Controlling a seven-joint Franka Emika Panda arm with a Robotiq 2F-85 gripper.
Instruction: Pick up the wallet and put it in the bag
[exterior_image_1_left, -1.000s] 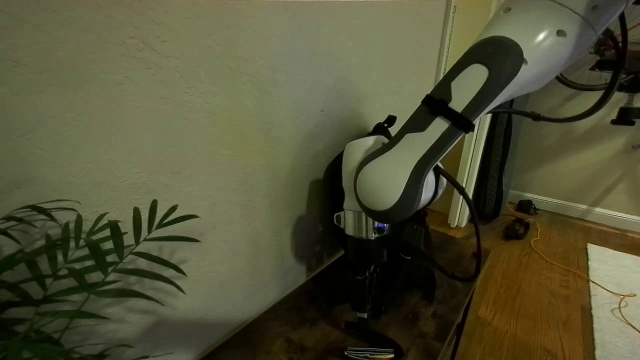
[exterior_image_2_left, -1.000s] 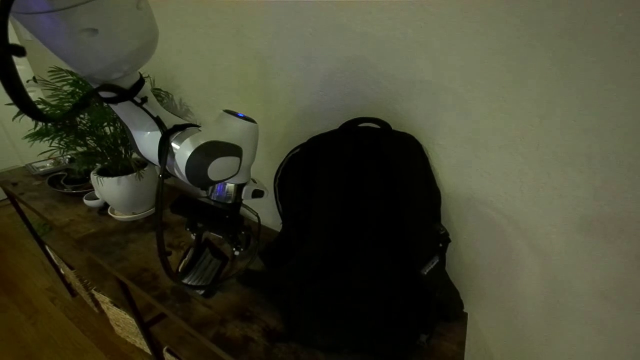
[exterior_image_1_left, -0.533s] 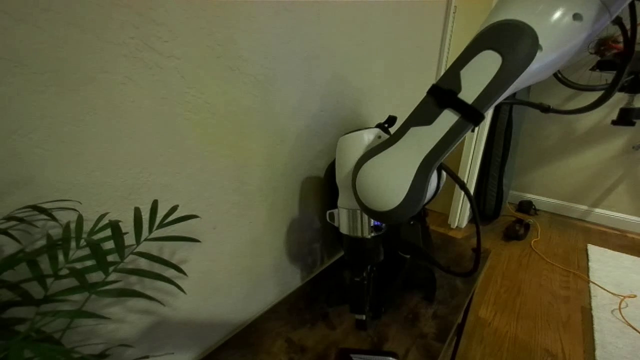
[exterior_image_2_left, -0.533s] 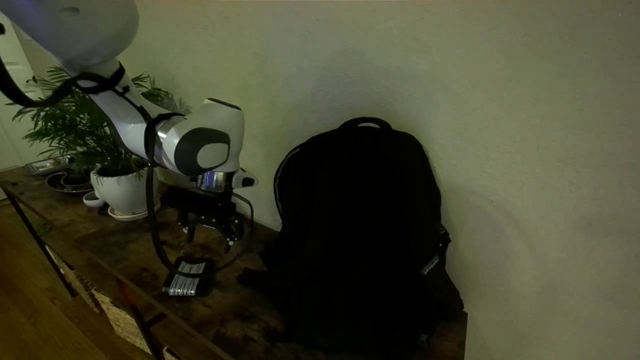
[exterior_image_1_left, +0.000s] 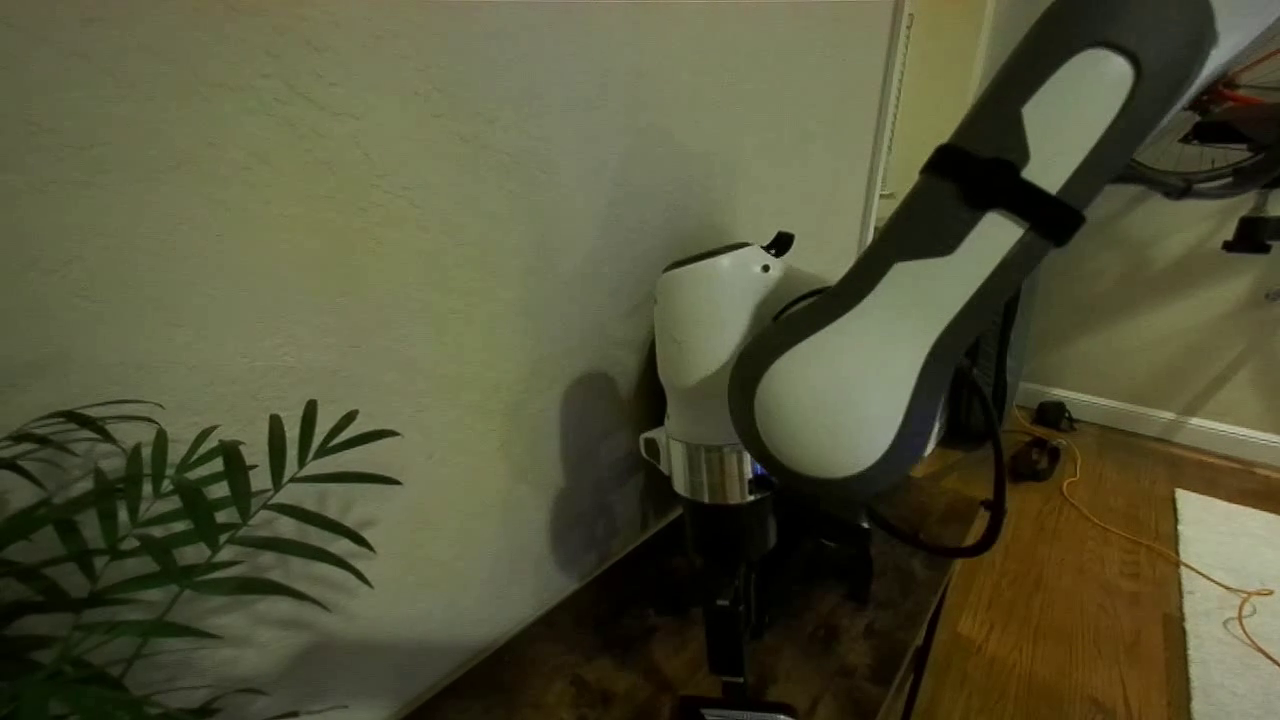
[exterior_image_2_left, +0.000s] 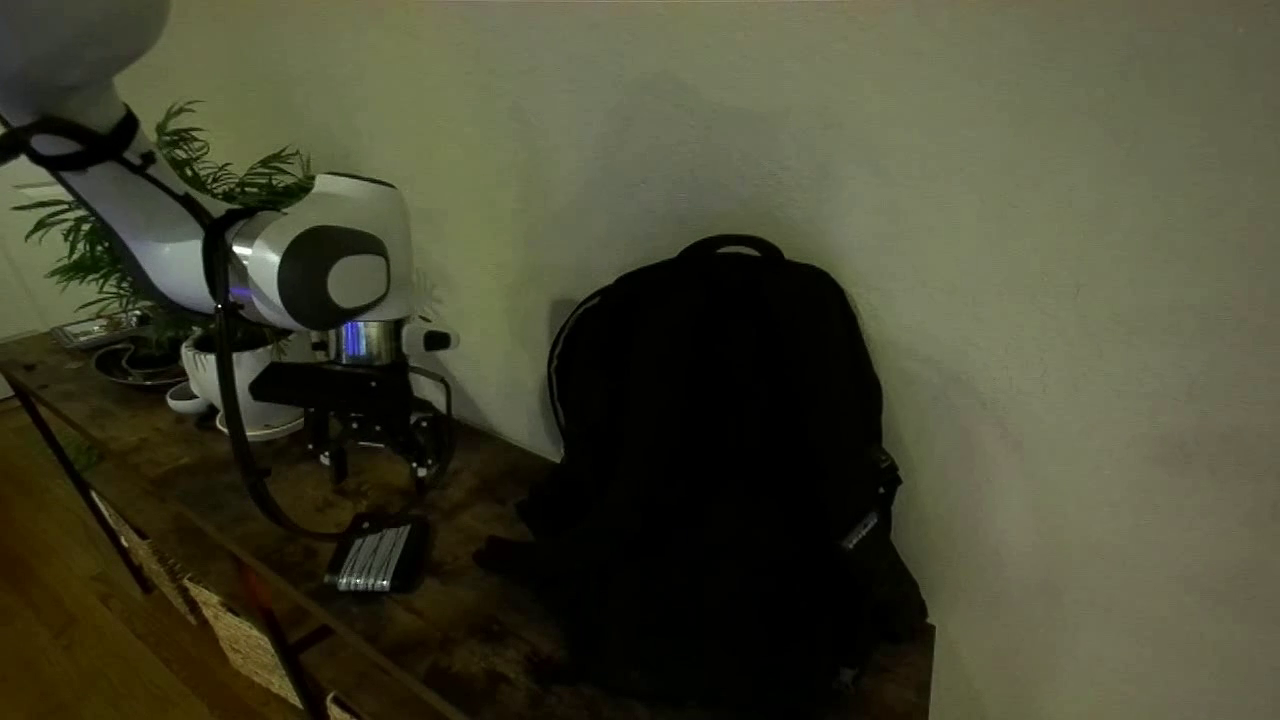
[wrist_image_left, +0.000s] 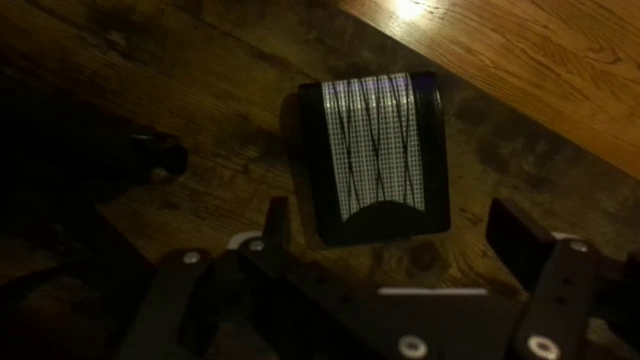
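The wallet (wrist_image_left: 375, 150) is flat, dark and rectangular with a pale woven panel. It lies on the brown table, also in an exterior view (exterior_image_2_left: 375, 558); only its edge shows at the bottom of an exterior view (exterior_image_1_left: 745, 713). My gripper (wrist_image_left: 390, 220) is open and empty, its fingers apart, with the wallet ahead of and between the fingertips in the wrist view. The gripper (exterior_image_2_left: 380, 475) is above the table, clear of the wallet. The bag (exterior_image_2_left: 720, 430), a tall black backpack, stands upright against the wall. Its opening cannot be made out. The arm mostly hides it in an exterior view.
The wooden table (exterior_image_2_left: 480, 650) runs along the wall, with its front edge near the wallet. A potted plant in a white pot (exterior_image_2_left: 215, 385) and a small white cup (exterior_image_2_left: 187, 398) stand behind the arm. A black cable (exterior_image_2_left: 240, 430) hangs from the arm.
A second ago the wallet was tilted up beneath the gripper; now it lies flat on the table. The gripper has moved up and away from the bag, toward the plant.
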